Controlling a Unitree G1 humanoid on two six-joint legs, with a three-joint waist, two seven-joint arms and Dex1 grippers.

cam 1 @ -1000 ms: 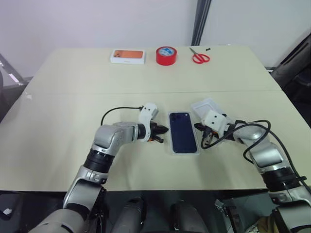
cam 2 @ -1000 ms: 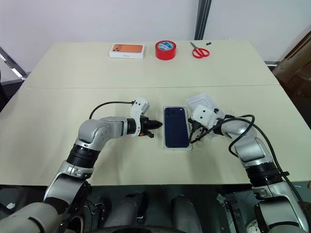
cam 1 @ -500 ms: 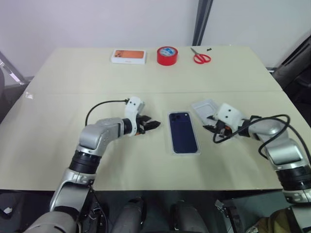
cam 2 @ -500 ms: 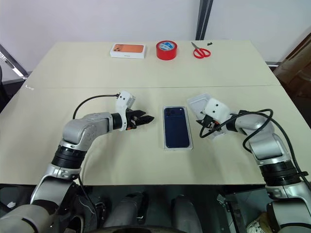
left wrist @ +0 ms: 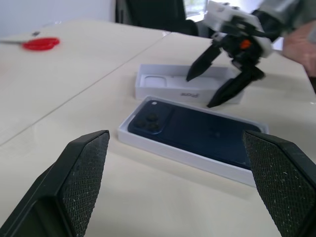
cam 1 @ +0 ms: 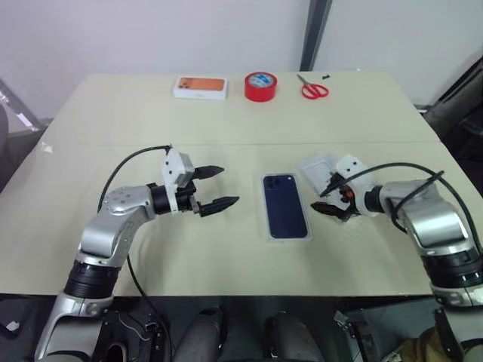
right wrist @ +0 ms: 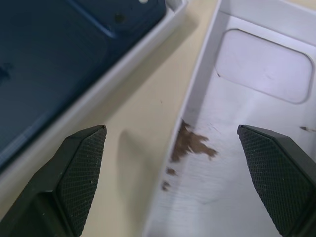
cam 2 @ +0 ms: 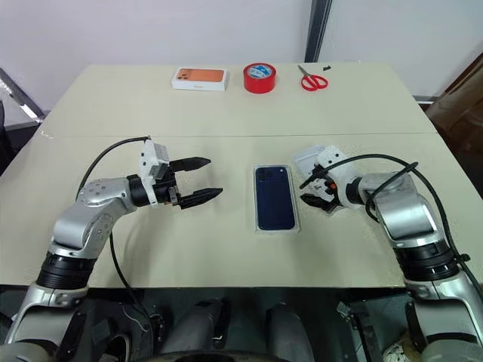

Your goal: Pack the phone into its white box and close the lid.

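Note:
The dark blue phone (cam 1: 285, 204) lies back up in the white box (cam 1: 266, 219) at the middle of the table. Just right of it rests the lid (cam 1: 315, 167), inner side up, with a rounded-rectangle recess (right wrist: 264, 64) inside. My left gripper (cam 1: 226, 185) hovers open to the left of the box, well apart from it and pointing towards it. My right gripper (cam 1: 324, 200) is open between the box and the lid, fingers angled down over the lid's near edge. In the left wrist view the phone (left wrist: 197, 133), the lid (left wrist: 173, 86) and the right gripper (left wrist: 200, 92) show.
Along the table's far edge stand a white carton with an orange phone picture (cam 1: 200, 87), a red tape roll (cam 1: 260, 86) and red scissors (cam 1: 311, 90). A seam (cam 1: 113, 145) crosses the tabletop behind the box.
Both grippers were shut beside the box and have opened. My left gripper drew back to the left and rose, rolling its wrist. My right gripper shifted slightly right and rolled.

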